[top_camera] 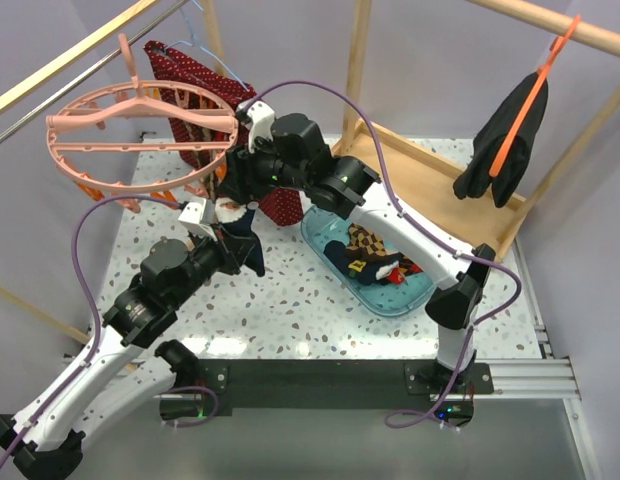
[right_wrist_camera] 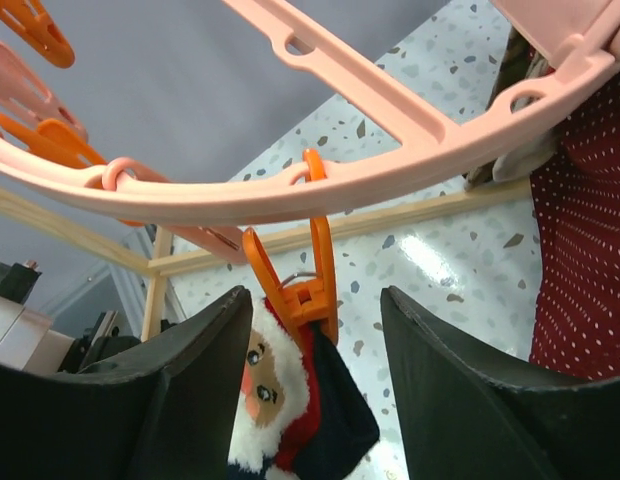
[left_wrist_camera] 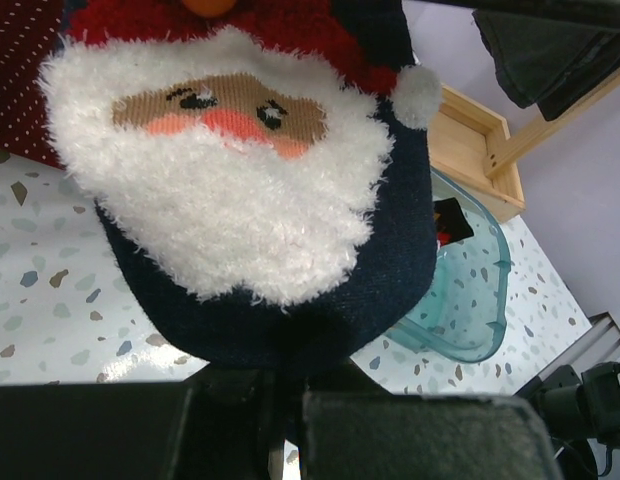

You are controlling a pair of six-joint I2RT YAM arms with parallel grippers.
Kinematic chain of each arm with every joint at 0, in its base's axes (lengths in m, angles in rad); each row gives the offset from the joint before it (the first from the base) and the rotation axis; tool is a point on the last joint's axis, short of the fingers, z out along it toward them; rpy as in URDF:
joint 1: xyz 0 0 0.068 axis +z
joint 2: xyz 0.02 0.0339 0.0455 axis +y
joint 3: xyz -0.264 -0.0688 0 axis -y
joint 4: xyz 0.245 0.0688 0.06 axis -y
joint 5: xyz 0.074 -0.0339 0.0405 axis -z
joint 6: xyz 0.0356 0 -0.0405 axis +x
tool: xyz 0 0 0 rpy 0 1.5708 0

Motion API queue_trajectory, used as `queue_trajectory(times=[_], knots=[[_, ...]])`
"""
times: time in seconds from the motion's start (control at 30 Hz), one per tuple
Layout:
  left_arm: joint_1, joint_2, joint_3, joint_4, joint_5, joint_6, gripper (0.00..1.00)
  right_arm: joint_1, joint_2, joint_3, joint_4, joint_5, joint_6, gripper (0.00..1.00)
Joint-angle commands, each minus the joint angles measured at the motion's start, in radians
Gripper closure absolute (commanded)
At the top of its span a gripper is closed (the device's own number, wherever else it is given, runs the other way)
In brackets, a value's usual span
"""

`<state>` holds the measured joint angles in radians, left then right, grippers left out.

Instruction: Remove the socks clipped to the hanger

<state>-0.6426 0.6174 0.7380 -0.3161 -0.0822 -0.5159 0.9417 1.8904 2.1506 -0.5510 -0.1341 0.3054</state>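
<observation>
Speckled white table (top_camera: 290,300) under a wooden rail frame, with pale lilac walls behind. A pink ring hanger (top_camera: 140,125) hangs at the upper left, above the table's far left corner, with a red white-dotted cloth (top_camera: 190,75) behind it. One navy Santa sock (left_wrist_camera: 250,200), with a fluffy white beard and red hat, dangles from an orange clip (right_wrist_camera: 295,270) on the ring's near rim.

The right gripper (right_wrist_camera: 315,300) reaches in from the right, at the ring's right edge. Its two dark fingers are spread wide, one on each side of the orange clip, and appear clear of it. The sock hangs just below, between them.

The left gripper (left_wrist_camera: 280,400) reaches in at the sock from the side. Its fingers are drawn nearly together, with only a thin gap showing, and the sock's dark middle appears pinched between them.

To the right on the table, a clear teal tub (top_camera: 430,290) holds loose socks (top_camera: 370,255), checked brown and navy. A black garment (top_camera: 505,135) hangs on a thin orange hanger (top_camera: 535,95) at the upper right, well apart from both arms.
</observation>
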Motion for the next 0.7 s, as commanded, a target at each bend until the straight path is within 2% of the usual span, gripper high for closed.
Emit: queue_trajectory(times=[0.0, 0.1, 0.3, 0.47, 0.5, 0.57, 0.67], knots=[[0.000, -0.010, -0.002, 0.017, 0.010, -0.018, 1.00, 0.002, 0.010, 0.055, 0.083, -0.025, -0.003, 0.44], [0.000, -0.013, -0.006, 0.014, 0.010, -0.018, 1.00, 0.000, 0.016, 0.066, 0.095, -0.021, 0.004, 0.48], [0.000, -0.016, 0.000, 0.009, 0.016, -0.019, 1.00, 0.000, 0.036, 0.069, 0.106, -0.022, 0.021, 0.64], [0.001, -0.019, 0.006, -0.003, 0.019, -0.018, 1.00, 0.000, 0.041, 0.069, 0.111, -0.024, 0.026, 0.83], [0.001, -0.021, 0.004, -0.005, 0.019, -0.018, 1.00, 0.002, 0.042, 0.069, 0.111, -0.025, 0.027, 0.91], [0.000, -0.022, -0.002, -0.005, 0.019, -0.016, 1.00, 0.000, 0.042, 0.068, 0.109, -0.025, 0.029, 1.00], [0.001, -0.024, -0.006, -0.005, 0.021, -0.021, 1.00, 0.000, 0.041, 0.066, 0.106, -0.024, 0.032, 1.00]])
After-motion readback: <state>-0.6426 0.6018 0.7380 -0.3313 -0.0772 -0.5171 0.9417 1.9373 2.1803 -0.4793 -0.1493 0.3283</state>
